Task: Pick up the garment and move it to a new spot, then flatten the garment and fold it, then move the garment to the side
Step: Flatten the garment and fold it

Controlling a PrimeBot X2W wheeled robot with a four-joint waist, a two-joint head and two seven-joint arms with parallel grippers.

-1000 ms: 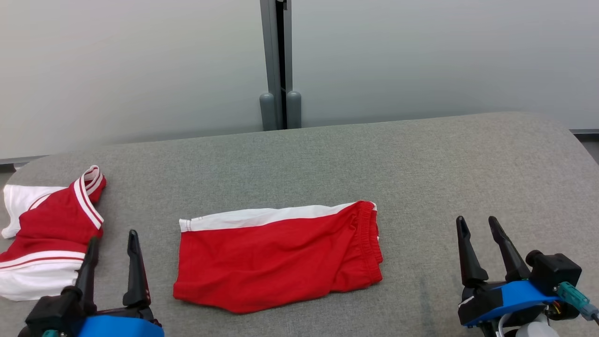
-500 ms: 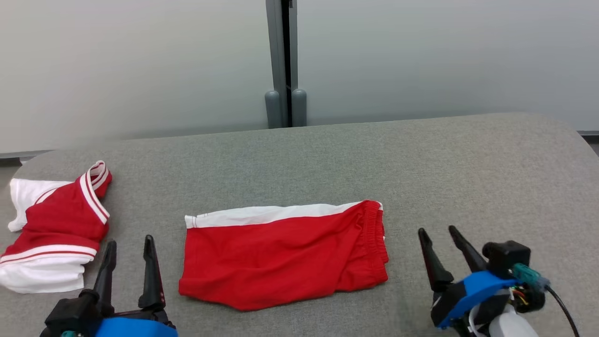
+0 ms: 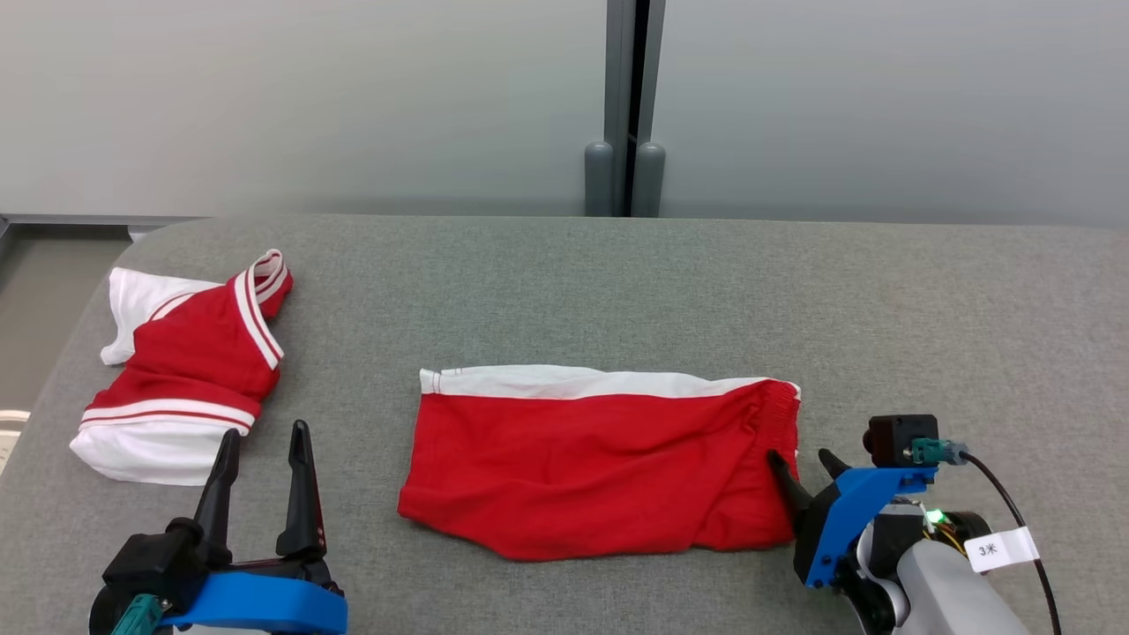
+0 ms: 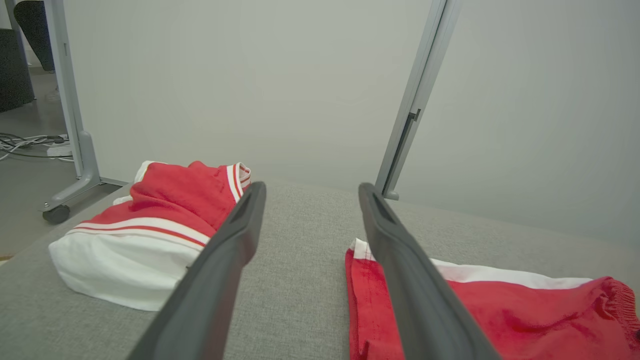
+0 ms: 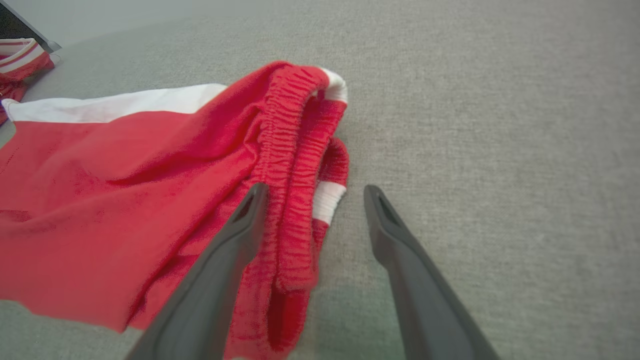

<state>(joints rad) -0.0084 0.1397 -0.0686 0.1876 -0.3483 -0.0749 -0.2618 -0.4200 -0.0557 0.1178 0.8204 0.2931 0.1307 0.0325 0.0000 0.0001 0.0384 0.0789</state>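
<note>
Red folded shorts with a white side band (image 3: pixel 600 467) lie near the middle of the grey fabric surface (image 3: pixel 617 282), with a folded red-and-white jersey (image 3: pixel 190 370) at the far left. The right wrist view brings the gathered elastic waistband (image 5: pixel 290 140) up close. The right tool (image 3: pixel 798 454), spread wide and empty, straddles its edge; whether it touches is unclear. The left wrist view adds floor cables (image 4: pixel 25 142). The left tool (image 3: pixel 265 430) gapes wide, holding nothing.
</note>
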